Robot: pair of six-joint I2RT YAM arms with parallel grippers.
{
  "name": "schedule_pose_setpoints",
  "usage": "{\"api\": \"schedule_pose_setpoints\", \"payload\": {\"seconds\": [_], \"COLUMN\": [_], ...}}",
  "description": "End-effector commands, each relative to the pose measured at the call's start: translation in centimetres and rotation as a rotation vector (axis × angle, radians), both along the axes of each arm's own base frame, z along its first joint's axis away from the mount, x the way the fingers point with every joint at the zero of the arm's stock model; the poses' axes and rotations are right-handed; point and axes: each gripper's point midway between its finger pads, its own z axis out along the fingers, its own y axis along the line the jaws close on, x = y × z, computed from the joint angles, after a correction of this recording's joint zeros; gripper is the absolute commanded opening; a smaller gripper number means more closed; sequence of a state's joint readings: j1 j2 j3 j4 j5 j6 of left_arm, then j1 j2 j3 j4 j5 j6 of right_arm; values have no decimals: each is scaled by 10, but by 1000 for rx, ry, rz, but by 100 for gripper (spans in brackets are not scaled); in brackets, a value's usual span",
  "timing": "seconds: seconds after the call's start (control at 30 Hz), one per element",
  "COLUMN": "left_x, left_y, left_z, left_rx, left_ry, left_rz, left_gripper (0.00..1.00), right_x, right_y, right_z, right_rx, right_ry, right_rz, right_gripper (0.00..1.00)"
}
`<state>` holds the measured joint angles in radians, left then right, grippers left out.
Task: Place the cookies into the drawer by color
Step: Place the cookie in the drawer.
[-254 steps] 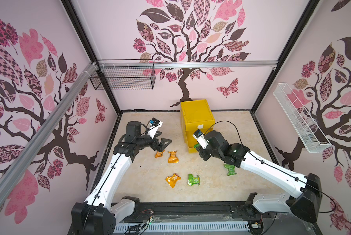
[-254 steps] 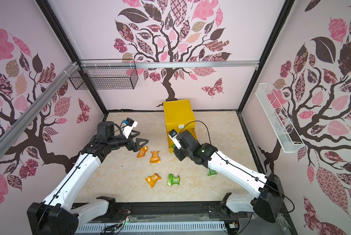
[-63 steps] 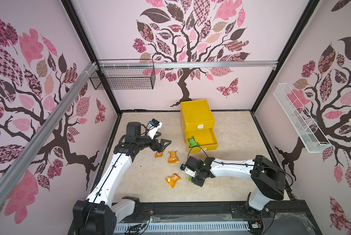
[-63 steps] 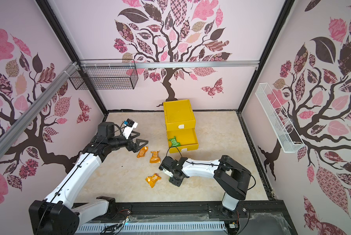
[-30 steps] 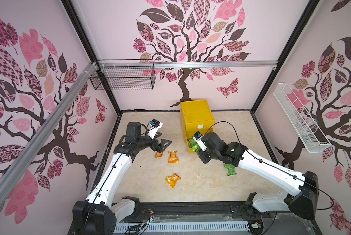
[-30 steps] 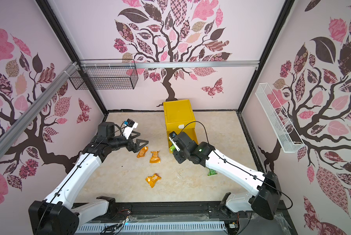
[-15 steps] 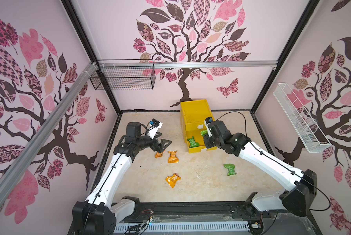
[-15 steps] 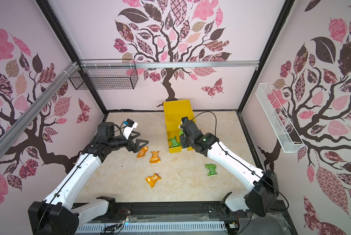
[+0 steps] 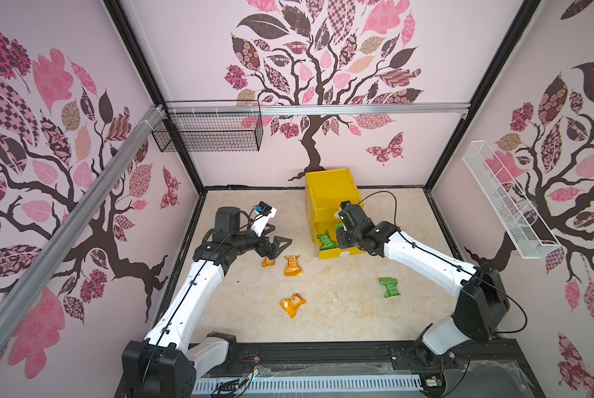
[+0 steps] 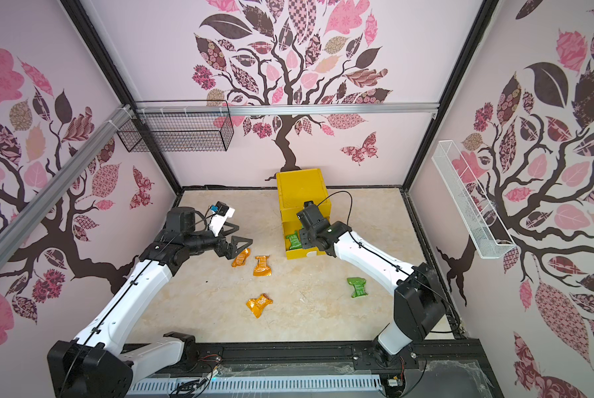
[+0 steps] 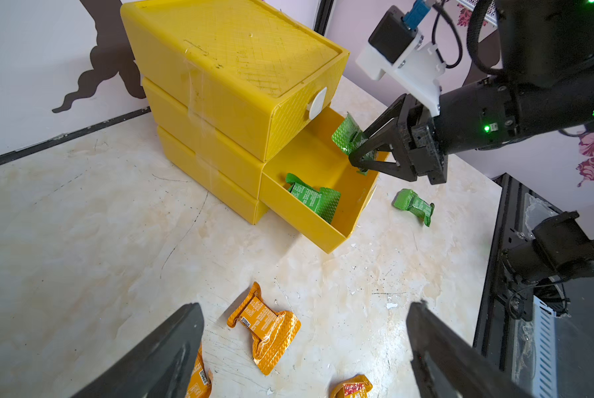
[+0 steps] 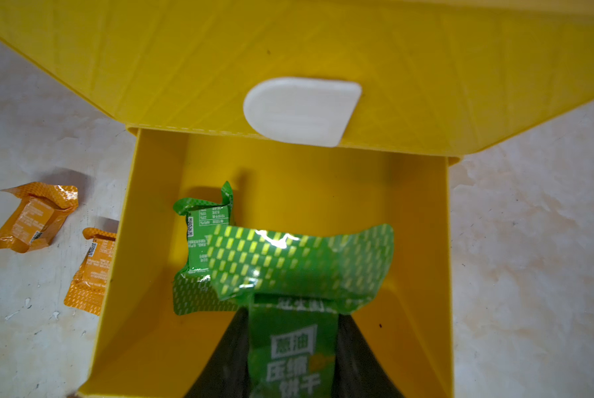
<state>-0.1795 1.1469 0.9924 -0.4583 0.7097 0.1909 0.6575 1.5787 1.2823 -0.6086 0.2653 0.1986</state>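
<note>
We are holding a green cookie packet (image 12: pixel 299 262) in the right tool (image 11: pixel 364 156). Its jaws are closed partway on the packet's lower end, so the free end is sticking out ahead of the tool towards the yellow drawer chest (image 11: pixel 233 62). The packet's long axis is running from near to far, in line with the tool.

The relation that matters is that the packet is hanging inside the outline of the open middle drawer (image 11: pixel 299 220), which is standing out towards the near side. It is above the drawer floor and, as far as we can tell, not touching it. We are judging that the next move is calling only for the jaws to open, with the packet dropping into the drawer's right half.

A second green packet (image 11: pixel 314 198) is lying flat in the drawer's left half, so the two may be ending up overlapped. A third green packet (image 9: pixel 388 286) is lying on the desk (image 9: pixel 340 320), near and right of the drawer, closer to the right arm. The left tool (image 9: pixel 277 245) is standing wide open and empty, hovering over the orange packets (image 9: pixel 293 265) to the drawer's left.
</note>
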Motion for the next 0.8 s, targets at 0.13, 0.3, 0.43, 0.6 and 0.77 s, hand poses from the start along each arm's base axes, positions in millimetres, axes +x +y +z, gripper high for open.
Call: {"api": "schedule_pose_setpoints", "payload": {"seconds": [0.13, 0.3, 0.43, 0.6, 0.77], "left_x": [-2, -4, -1, -3, -4], "left_y": [-1, -3, -2, -1, -3], "left_z": [4, 7, 3, 6, 8], "left_rx": [6, -10, -5, -9, -16], "left_ry": [-25, -17, -20, -21, -18], "left_rz": [-12, -18, -10, -11, -16], "left_gripper": [97, 97, 97, 97, 97], "right_x": [14, 12, 10, 5, -5], "right_y": [9, 1, -7, -14, -28], "right_z": [5, 11, 19, 25, 36], "right_rx": [45, 42, 44, 43, 35], "right_ry": [-16, -33, -60, -67, -93], "right_rz": [-29, -57, -74, -81, -103], "right_gripper": [36, 47, 53, 58, 60]}}
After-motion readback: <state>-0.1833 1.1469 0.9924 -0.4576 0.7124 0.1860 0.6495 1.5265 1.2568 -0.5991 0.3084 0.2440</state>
